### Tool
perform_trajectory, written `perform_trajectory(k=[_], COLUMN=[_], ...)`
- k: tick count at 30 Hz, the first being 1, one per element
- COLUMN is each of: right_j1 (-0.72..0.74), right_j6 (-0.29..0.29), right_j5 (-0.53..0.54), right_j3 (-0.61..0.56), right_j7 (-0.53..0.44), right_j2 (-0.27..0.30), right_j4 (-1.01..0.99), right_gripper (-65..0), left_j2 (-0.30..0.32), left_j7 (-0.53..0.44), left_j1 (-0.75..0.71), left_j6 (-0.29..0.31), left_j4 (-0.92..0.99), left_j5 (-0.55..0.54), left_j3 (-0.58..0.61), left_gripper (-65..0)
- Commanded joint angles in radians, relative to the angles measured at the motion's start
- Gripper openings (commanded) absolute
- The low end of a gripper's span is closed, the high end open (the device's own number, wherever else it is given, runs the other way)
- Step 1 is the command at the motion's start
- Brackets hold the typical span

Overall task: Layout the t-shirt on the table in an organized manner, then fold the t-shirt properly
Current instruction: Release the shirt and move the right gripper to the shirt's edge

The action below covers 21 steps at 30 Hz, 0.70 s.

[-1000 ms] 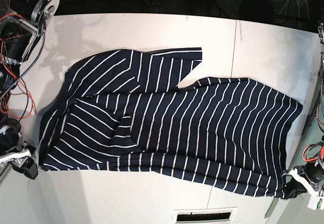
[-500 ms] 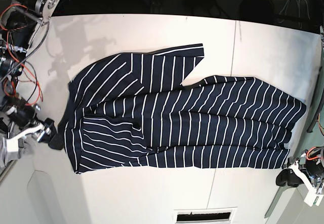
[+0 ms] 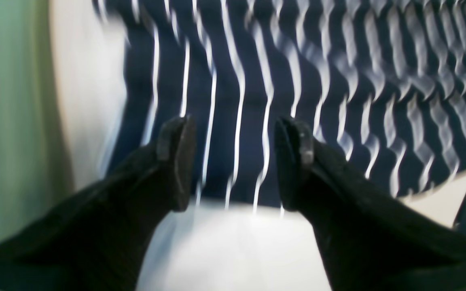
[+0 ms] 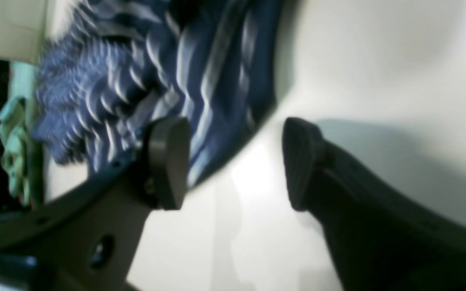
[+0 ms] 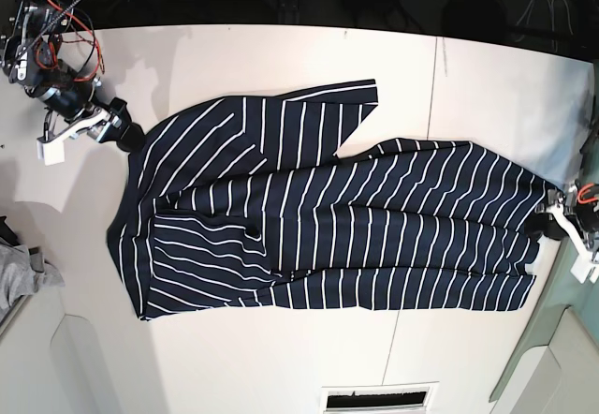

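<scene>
The t-shirt (image 5: 328, 217) lies spread lengthwise across the white counter (image 5: 281, 49), striped side up; the layout stage appears largely done but not clean. One sleeve (image 5: 318, 119) lies out toward the far edge; the near portion at the collar end is doubled over on itself, forming a fold line (image 5: 197, 245); the hem end reaches the counter's edge beside the left hand.

The left hand (image 5: 552, 225) is released, jaws apart, holding nothing; in its wrist view the fingertips (image 3: 176, 161) hang above the shirt's edge. The right hand (image 5: 117, 125) is likewise released and empty, poised just beside the shoulder corner; whether it touches the cloth cannot be told.

Judgement: the doubled-over section needs flattening first; the folding itself is not yet begun. A small grey cloth (image 5: 19, 269) lies at the counter's edge, well apart from the work.
</scene>
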State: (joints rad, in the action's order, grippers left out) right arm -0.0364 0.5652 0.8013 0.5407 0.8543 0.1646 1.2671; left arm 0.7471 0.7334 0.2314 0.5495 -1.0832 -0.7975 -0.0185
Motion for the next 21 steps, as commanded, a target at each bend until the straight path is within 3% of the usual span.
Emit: perform_trajectory(k=[1, 9, 21], right_j1=[0.007, 0.006, 0.005], right_j6=[0.016, 0.019, 0.018], right_j5=[0.029, 0.043, -0.018], right_j3=[-0.008, -0.024, -0.228], right_j7=[-0.011, 0.033, -0.008], right_j2=[-0.005, -0.063, -0.189], right_j4=[0.025, 0.027, 0.027], right_gripper=[-29.0, -29.0, -29.0], left_j2=[0.029, 0.029, 0.004], left_j7=[-0.019, 0.016, 0.011], left_j1=[0.009, -0.077, -0.197], left_j6=[0.002, 0.043, 0.045], left_j4=[-0.011, -0.013, -0.012], left_j5=[-0.031, -0.093, -0.126], left_j3=[-0.033, -0.188, -0.259], left_gripper=[-31.5, -31.5, -31.5])
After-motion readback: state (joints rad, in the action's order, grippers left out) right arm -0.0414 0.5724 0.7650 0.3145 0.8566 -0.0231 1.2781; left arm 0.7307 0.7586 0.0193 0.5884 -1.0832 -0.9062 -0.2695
